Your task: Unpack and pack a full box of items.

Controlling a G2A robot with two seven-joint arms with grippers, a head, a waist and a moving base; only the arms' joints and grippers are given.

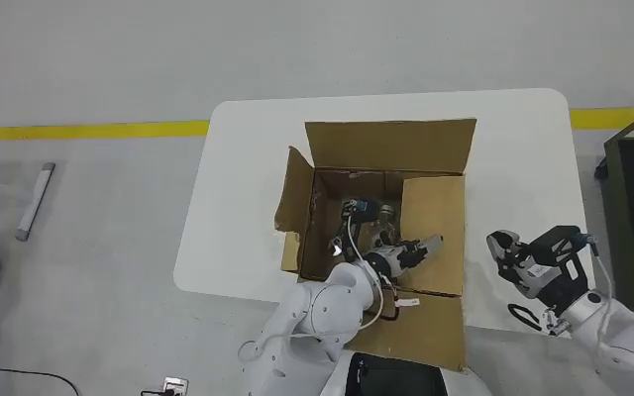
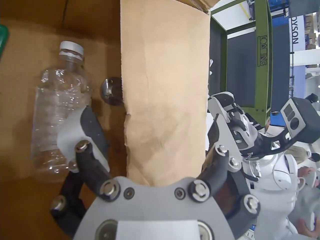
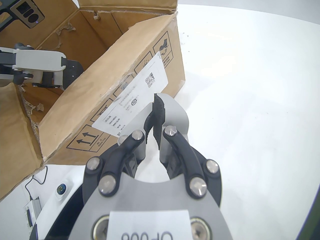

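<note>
The open cardboard box (image 1: pixel 391 144) stands on the white table (image 1: pixel 248 188). My left gripper (image 1: pixel 406 252) is at its mouth, open. In the left wrist view the left gripper (image 2: pixel 151 116) straddles a brown cardboard flap (image 2: pixel 165 76), one finger on each side. A clear plastic bottle (image 2: pixel 60 116) with a white cap lies on the box floor beside one finger, and a round metal piece (image 2: pixel 111 91) sits by the flap's edge. My right gripper (image 3: pixel 156 118) is shut on nothing, over the table beside the box's labelled side (image 3: pixel 132 98); from above the right gripper (image 1: pixel 510 259) is right of the box.
A green-framed cart (image 2: pixel 260 51) stands past the table's right edge (image 1: pixel 622 178). Something green (image 2: pixel 2 38) shows in a corner of the box. Bare table lies right of the box (image 3: pixel 250 88). A yellow line (image 1: pixel 99 129) crosses the floor.
</note>
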